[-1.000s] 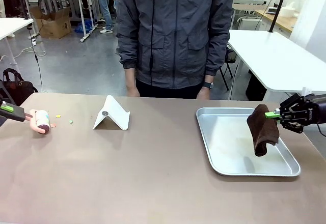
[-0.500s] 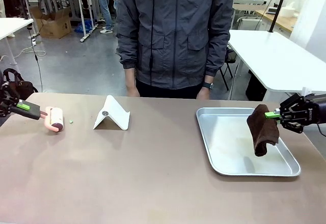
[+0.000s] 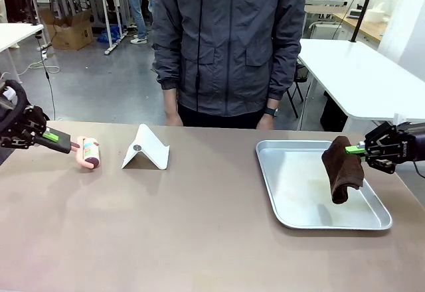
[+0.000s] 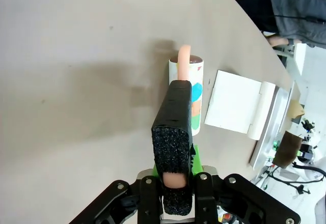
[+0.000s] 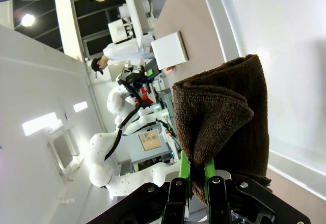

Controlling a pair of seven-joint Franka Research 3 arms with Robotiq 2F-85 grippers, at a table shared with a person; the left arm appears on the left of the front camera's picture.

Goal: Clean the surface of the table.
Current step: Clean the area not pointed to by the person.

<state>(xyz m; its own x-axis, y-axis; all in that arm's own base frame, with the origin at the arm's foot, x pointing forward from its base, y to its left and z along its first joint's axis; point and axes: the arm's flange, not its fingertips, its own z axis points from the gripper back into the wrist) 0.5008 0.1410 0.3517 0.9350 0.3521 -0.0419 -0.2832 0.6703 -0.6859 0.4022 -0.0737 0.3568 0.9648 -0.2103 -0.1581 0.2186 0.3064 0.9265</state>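
Roller (image 3: 89, 152), clamped in my left gripper (image 3: 66, 147), sits farther right on the table (image 3: 199, 225), crumbs gone, so that patch looks clean; my right gripper (image 3: 355, 150) still pinches the cloth (image 3: 343, 169).

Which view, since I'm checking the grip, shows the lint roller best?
The left wrist view: the lint roller sits close, its pink handle clamped in the left gripper. The front view shows it small at the left of the table; the right wrist view leaves it too distant to tell.

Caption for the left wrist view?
Left gripper shut on pink-handled lint roller on matte brownish-taupe table, near white folded stand.
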